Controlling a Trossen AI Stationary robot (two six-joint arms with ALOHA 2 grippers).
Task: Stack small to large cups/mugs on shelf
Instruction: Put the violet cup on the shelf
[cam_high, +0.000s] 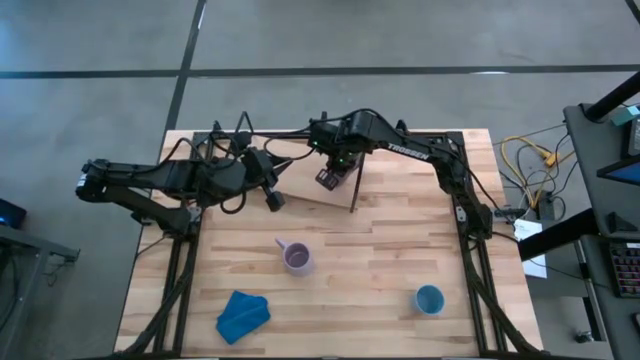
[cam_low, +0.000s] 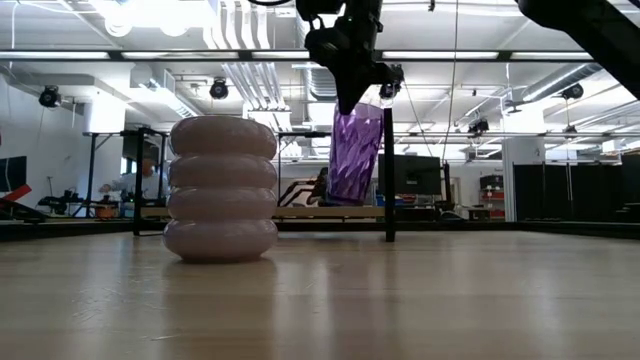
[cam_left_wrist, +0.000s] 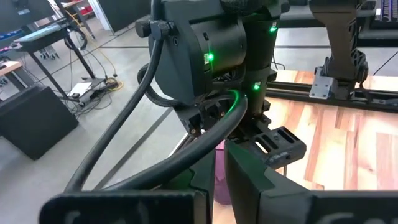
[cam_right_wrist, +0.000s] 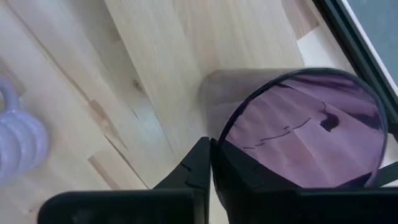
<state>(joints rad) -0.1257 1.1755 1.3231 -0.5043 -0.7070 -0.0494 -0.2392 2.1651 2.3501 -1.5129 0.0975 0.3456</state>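
The right gripper (cam_high: 330, 172) is at top middle of the high view, over the shelf (cam_high: 305, 190). It pinches the rim of the purple tumbler (cam_low: 356, 155), w/ one finger inside and one outside. In the low view the tumbler stands about upright on the shelf board, center frame.

To do this well: I think it should go slow, keep the tumbler straight, let go only when the bottom sits flat, then lift straight up so the fingers don't tip it.

The left gripper (cam_high: 272, 197) waits just left of the shelf; can't tell if it's open.

Cups:
- Tumbler looks empty.
- Lavender mug (cam_high: 297, 258), center of the table, nothing seen inside.
- Blue cup (cam_high: 430, 299), lower right, nothing seen inside.
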